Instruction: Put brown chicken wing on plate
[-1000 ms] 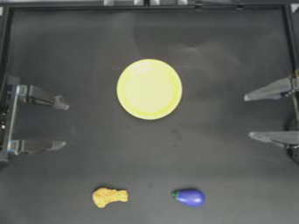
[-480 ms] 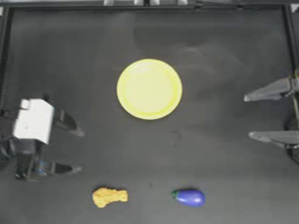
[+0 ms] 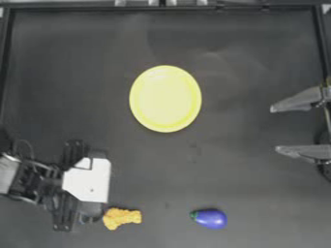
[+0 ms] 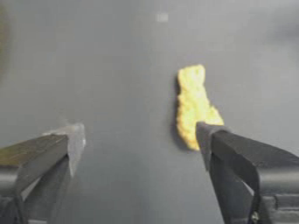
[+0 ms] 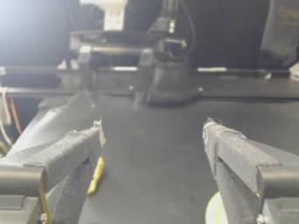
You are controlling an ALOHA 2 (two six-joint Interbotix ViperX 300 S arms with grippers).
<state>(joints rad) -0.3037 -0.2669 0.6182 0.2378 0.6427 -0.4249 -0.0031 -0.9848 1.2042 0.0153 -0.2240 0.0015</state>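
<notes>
The brown chicken wing (image 3: 121,217) lies on the dark table near its front edge, left of centre. My left gripper (image 3: 98,185) hangs open just left of it, under its white wrist block. In the left wrist view the wing (image 4: 194,105) lies flat on the table below and beyond the right fingertip, not between the jaws of the left gripper (image 4: 139,131). The yellow plate (image 3: 165,99) sits bare mid-table, well away from the wing. My right gripper (image 3: 275,130) is parked open at the right edge.
A purple eggplant (image 3: 210,218) with a green stem lies right of the wing along the front edge. The right wrist view shows the open right gripper (image 5: 153,127), a sliver of the plate (image 5: 211,211) and the frame at the table's far side.
The left arm has swung from its parked spot at the left edge toward the front, and its gripper now hangs beside the wing. The right arm, plate, wing and eggplant have not moved.
</notes>
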